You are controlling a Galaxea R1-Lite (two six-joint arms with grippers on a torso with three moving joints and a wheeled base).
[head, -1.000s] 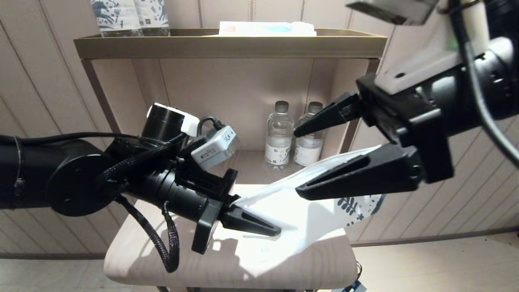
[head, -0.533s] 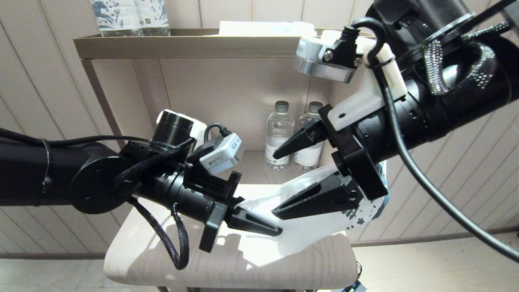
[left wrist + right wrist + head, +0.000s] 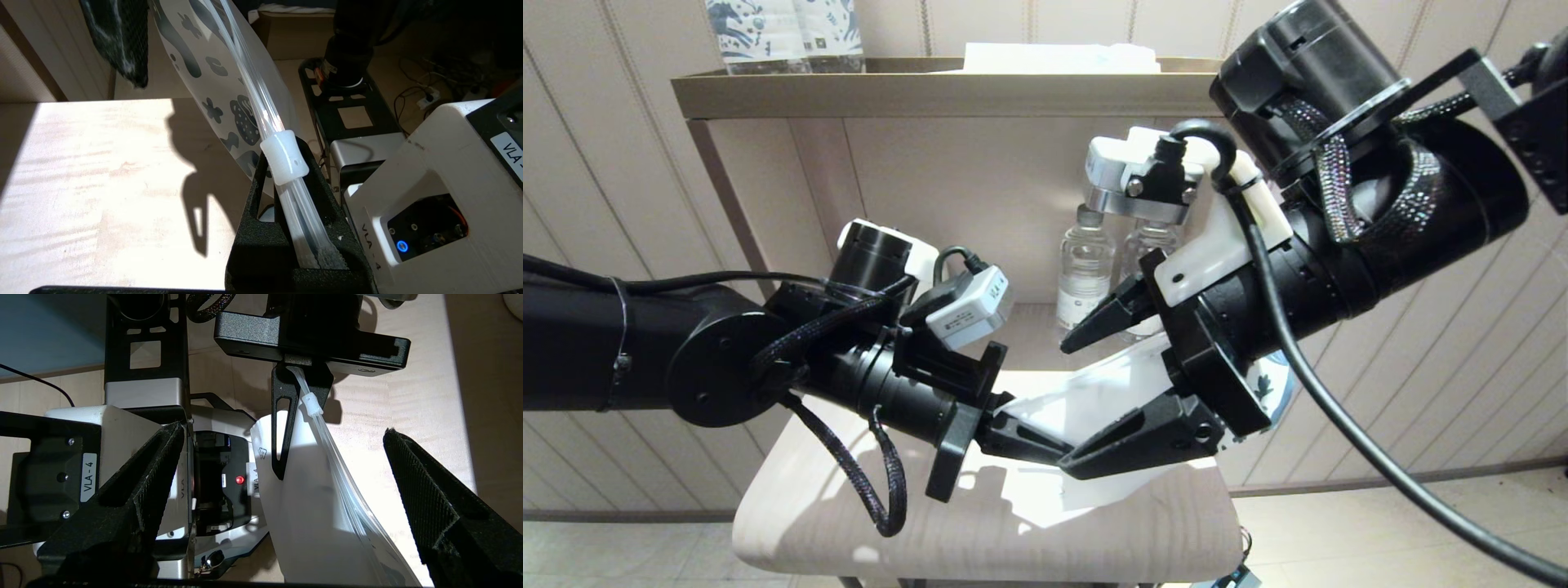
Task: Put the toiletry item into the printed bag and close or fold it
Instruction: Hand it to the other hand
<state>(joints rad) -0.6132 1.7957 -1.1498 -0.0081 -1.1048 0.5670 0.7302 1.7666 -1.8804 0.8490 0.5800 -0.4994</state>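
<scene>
We clench the left claw (image 3: 1045, 447) on the bag (image 3: 1111, 392) by its zip slider (image 3: 284, 157); the right claw (image 3: 1086, 392) gapes astride, and should pinch the strip just beyond the slider.

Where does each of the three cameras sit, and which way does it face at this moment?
Head view: high on the robot, looking down at the stool; both arms show, left gripper shut on the printed bag, right gripper open around it.
Left wrist view: behind the left fingers, looking along the bag's zip strip.
Right wrist view: between the open right fingers, facing the left gripper.
Shared: all three show the bag.
</scene>
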